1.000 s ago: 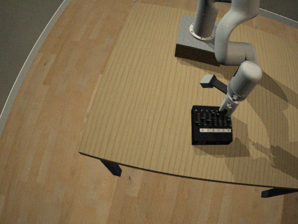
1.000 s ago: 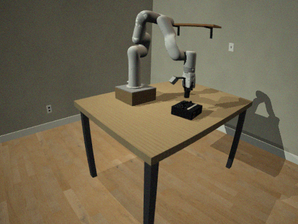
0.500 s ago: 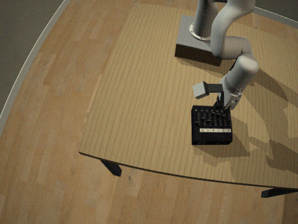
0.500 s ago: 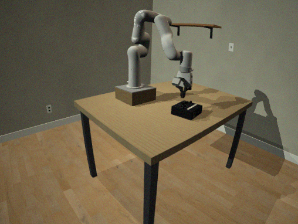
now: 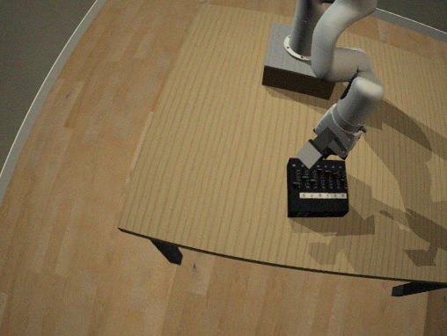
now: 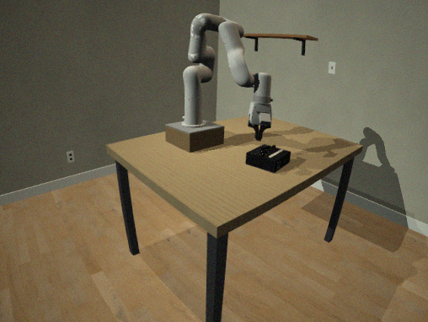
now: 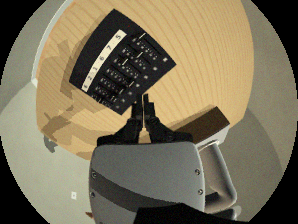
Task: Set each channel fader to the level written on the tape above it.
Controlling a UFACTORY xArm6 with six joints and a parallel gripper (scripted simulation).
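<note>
— On the bench [image 6: 202, 185], toward its right side as the top view shows it, where does the lighting desk [image 5: 318, 207] sit?

— Flat on the wood, apart from the grey base block [image 5: 277, 57] the arm [image 6: 236, 55] is mounted on. A white strip of tape [image 5: 323, 195] runs across its face, with the rows of faders [image 5: 318, 176] between the tape and the arm's side.

— And the pincer [image 6: 258, 134]?

— It hangs above the desk's edge nearest the base, pointing down. In the exterior view there is a gap between its tips and the desk top. Its fingers are pressed together, with nothing between them.

— Can you read the levels on the tape?

— Some, in the wrist view; the marks are too small in the other views. The fader caps show as small pale flecks at differing heights along their slots, but their levels can't be told.

— What does the wrist view give?

— The desk tilted across the upper left, the shut fingertips at its lower-right edge.
</note>
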